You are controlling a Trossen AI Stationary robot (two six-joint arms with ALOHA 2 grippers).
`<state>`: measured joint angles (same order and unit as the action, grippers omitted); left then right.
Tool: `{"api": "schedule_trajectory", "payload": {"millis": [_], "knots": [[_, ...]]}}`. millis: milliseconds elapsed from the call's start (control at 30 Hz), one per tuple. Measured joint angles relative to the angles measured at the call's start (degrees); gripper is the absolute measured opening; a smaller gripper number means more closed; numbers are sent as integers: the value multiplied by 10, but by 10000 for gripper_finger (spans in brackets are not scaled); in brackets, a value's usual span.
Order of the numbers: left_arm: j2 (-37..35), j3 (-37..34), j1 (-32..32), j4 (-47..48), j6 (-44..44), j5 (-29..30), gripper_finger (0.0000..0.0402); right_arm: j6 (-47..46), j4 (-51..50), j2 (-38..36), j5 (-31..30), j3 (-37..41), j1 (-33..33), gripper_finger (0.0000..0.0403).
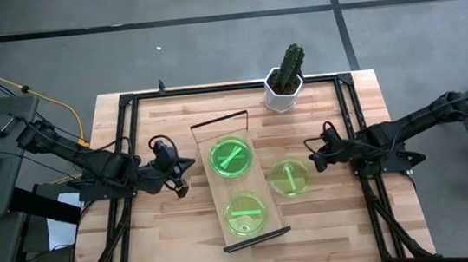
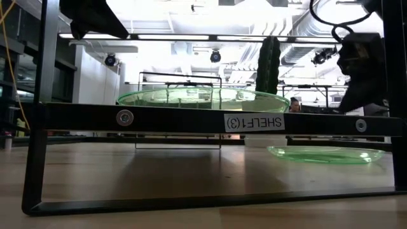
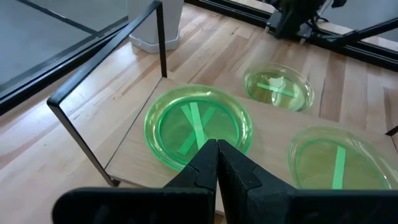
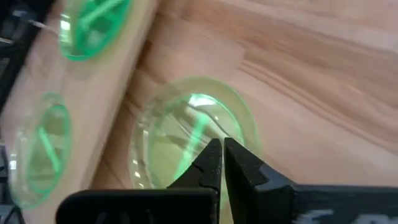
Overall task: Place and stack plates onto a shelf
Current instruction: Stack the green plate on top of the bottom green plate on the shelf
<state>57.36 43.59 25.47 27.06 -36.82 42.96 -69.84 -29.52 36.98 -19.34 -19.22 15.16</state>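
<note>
A long light-wood shelf (image 1: 241, 182) with thin dark metal frame ends is seen lying on the striped wooden worktop (image 1: 175, 233), between the two arms. Two spots on it are occupied by translucent bright-green plates. At the end nearer the cactus pot (image 1: 284, 80), a stack (image 1: 231, 157) is shown whose lighter green bar marks cross one another, so more than one plate is piled there; the exact number cannot be told. At the other end, a plate (image 1: 245, 213) with a single bar mark is placed. A third spot of green, a plate (image 1: 290, 177) with one bar visible, is found on the worktop just beside the shelf, on the right arm's side, apart from the board. All are round and shallow, with raised glossy rims through which the wood is seen.

The left claw (image 1: 187, 165) is held just beside the shelf near the crossed stack, its fingers pressed together and nothing gripped. The right claw (image 1: 314, 159) is held close to the plate on the worktop, fingers likewise drawn together, with nothing between them.
</note>
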Motion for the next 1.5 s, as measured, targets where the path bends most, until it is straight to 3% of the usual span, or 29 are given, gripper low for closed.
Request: {"api": "schedule_trajectory", "payload": {"millis": [100, 233, 533, 633, 1200, 1500], "knots": [[0, 0, -9, -2, 0, -1, 0, -37, -18, 5, 3, 0, 0, 0], [0, 0, -19, -5, 0, -4, 0, -80, 29, 21, 3, 35, 0, 15], [0, 0, -23, -22, -1, -4, 0, -114, 198, 42, -29, 139, 0, 161], [0, 0, -23, -21, -13, -4, 0, -118, 244, 53, -52, 159, 0, 187], [0, 0, -23, -32, -21, -2, 0, -93, 433, 233, -63, 159, 0, 193], [0, 0, -23, -34, -21, -2, 0, -81, 440, 323, -69, 121, 0, 193]]}}
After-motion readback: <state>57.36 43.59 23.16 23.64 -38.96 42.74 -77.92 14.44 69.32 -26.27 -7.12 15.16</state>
